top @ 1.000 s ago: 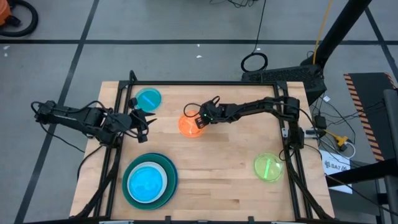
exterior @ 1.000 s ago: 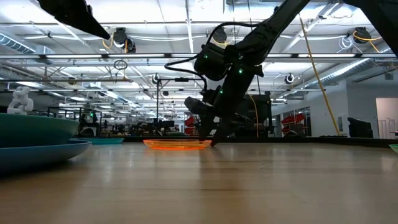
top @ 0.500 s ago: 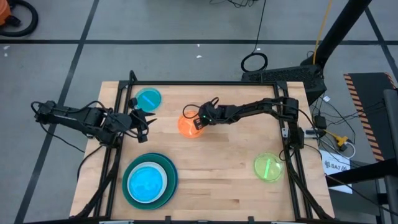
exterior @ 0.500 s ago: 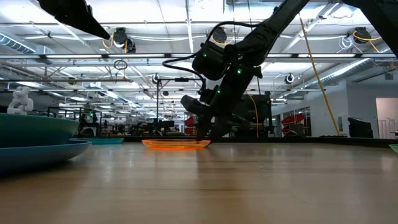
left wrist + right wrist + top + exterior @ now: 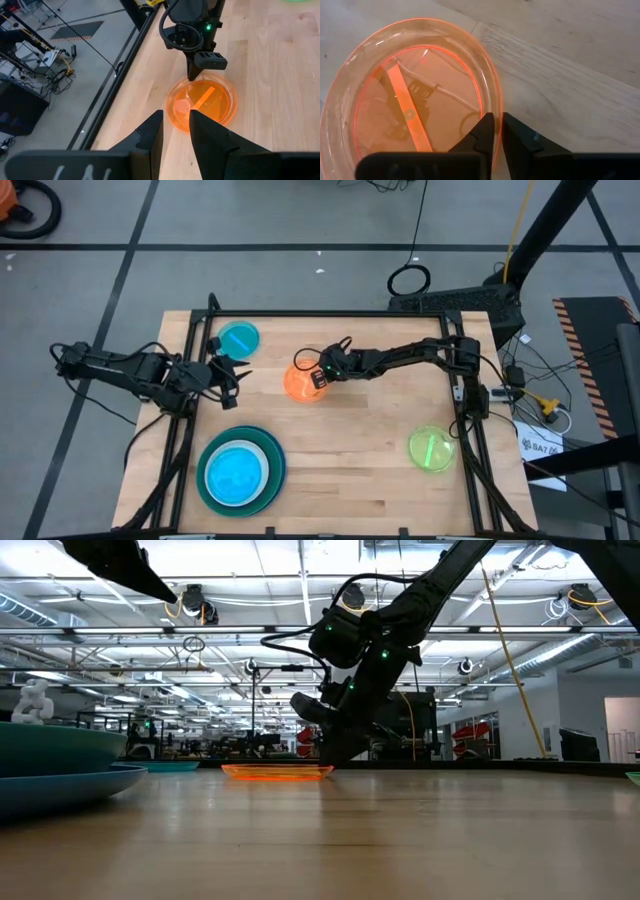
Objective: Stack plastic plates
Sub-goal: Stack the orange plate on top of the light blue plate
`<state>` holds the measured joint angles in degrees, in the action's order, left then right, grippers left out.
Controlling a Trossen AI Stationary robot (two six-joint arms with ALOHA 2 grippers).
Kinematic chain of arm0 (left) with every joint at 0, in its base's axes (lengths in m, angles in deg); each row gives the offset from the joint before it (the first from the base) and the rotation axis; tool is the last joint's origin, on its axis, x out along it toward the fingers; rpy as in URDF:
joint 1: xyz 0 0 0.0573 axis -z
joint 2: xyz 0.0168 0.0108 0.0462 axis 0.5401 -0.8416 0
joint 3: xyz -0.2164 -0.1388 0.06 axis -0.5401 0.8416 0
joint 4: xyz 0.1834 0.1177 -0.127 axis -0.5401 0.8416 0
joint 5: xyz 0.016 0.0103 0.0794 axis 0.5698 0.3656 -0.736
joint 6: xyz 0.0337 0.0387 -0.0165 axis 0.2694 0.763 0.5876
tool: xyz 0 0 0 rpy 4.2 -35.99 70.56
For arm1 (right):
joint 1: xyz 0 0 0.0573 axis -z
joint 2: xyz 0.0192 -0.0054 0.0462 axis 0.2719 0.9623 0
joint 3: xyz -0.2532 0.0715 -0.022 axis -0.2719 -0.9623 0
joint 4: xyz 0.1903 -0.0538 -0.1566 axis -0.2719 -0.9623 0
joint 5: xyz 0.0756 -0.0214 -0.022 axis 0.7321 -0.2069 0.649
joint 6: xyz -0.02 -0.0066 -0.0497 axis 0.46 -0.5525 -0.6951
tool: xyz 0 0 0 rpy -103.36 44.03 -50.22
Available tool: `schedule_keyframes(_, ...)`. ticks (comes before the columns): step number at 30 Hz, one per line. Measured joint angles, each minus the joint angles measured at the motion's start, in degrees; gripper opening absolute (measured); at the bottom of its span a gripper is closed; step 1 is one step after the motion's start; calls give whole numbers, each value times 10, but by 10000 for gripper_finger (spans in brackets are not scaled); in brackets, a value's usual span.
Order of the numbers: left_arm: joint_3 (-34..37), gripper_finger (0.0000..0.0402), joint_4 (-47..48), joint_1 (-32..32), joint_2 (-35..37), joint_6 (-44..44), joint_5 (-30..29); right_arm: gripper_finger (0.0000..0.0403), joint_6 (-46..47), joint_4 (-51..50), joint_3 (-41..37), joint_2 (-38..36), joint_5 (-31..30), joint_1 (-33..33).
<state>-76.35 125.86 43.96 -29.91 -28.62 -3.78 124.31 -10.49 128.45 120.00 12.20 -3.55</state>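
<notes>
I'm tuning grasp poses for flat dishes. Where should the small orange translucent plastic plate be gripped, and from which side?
Probably at its raised rim. The small orange translucent plastic plate lies flat on the wooden table, so only the upturned edge gives the fingers a hold. Come from the side facing the right arm, where the right gripper already has its fingers nearly closed over the rim. The left gripper waits at the table's left edge.

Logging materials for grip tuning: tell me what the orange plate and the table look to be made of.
Orange plate: looks like translucent glossy plastic; the wood grain shows through it and its rim glows. Table: pale wood, apparently planked, with visible grain and a matte finish.
</notes>
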Motion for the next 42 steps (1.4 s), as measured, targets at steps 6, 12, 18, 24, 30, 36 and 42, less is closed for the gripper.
schedule_keyframes(6,0,102,0,0,0,1,0,5,0,4,0,0,-1,0)
schedule_keyframes(12,0,102,0,0,0,1,0,3,-2,9,0,0,-1,0)
schedule_keyframes(18,0,102,0,0,0,1,0,3,-2,9,0,0,0,0)
schedule_keyframes(24,0,102,0,0,0,2,0,2,-4,9,0,0,23,2)
schedule_keyframes(30,0,102,0,0,0,6,0,2,-4,9,0,-2,32,4)
schedule_keyframes(36,0,102,0,0,0,6,0,2,-8,19,0,-6,46,5)
schedule_keyframes(42,0,102,0,0,0,6,0,2,-13,31,0,-10,48,5)
